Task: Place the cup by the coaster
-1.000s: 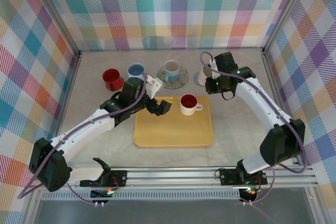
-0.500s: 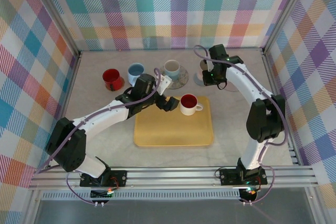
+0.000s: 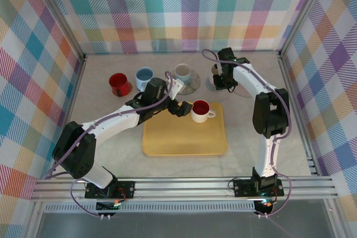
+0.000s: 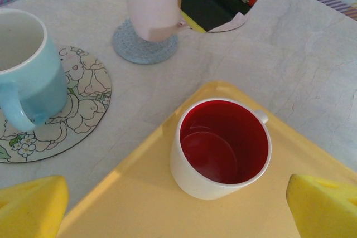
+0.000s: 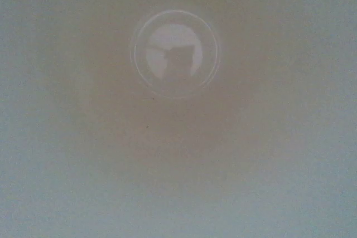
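Where, the pink cup (image 4: 152, 4)? the desk asked.

Just over the grey coaster (image 4: 142, 53), at the far side of the table (image 4: 295, 71), the photographer answered. The right gripper (image 3: 218, 81) was up against its rim. Whether its jaws clamped the cup or stood apart, I could not tell, and that wrist's camera gave a pale blur with one faint ring.

And the other containers?

A white cup (image 4: 220, 149), its red inside bare to the bottom, sat on the yellow tray (image 4: 139, 193) close to the far edge. The left gripper (image 4: 178, 207) hovered just short of it, yellow fingertips (image 4: 30, 207) spread wide and gripping nothing. A pale blue cup (image 4: 30, 76) stood on a flower-printed coaster (image 4: 78, 104), near the grey one and to its left. A red mug (image 3: 118, 84) and a blue mug (image 3: 144, 74) stood farther left.

Room to move?

Most of the tray lay bare toward the arms, and open tabletop ran from its right edge to the checked wall (image 3: 334, 82)
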`<state>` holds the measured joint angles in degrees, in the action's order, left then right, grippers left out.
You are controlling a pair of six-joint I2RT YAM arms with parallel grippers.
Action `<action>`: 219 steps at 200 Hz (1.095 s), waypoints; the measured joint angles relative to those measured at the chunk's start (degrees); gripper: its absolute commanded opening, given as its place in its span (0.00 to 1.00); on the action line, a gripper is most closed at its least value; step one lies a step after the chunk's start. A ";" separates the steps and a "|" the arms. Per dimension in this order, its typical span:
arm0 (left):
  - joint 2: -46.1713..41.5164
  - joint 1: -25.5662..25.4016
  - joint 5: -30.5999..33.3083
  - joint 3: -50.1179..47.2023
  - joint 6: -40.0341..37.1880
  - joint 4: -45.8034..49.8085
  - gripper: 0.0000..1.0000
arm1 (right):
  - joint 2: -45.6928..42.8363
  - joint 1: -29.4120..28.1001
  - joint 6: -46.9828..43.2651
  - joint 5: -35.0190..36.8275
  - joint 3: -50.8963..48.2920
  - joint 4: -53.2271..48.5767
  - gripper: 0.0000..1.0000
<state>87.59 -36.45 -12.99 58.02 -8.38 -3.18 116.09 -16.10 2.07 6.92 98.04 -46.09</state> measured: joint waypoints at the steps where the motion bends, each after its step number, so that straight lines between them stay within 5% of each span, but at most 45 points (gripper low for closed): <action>1: 0.00 0.00 0.00 0.00 0.00 0.00 1.00 | 0.20 0.02 -0.02 0.02 0.17 -0.04 0.00; 148: 1.57 0.00 -0.94 0.00 0.90 0.09 1.00 | 8.52 0.02 -2.58 3.30 8.46 -3.17 0.09; 187: 1.90 0.00 -1.03 0.00 1.11 0.15 1.00 | 8.52 0.02 -2.78 4.15 8.22 -3.04 0.26; 219: 1.95 0.00 -0.92 0.00 1.31 0.17 1.00 | 8.48 0.02 -3.28 4.59 7.48 -2.12 0.29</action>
<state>89.54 -36.45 -13.91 58.02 -7.07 -3.01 124.57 -16.08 -1.21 11.51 105.51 -48.21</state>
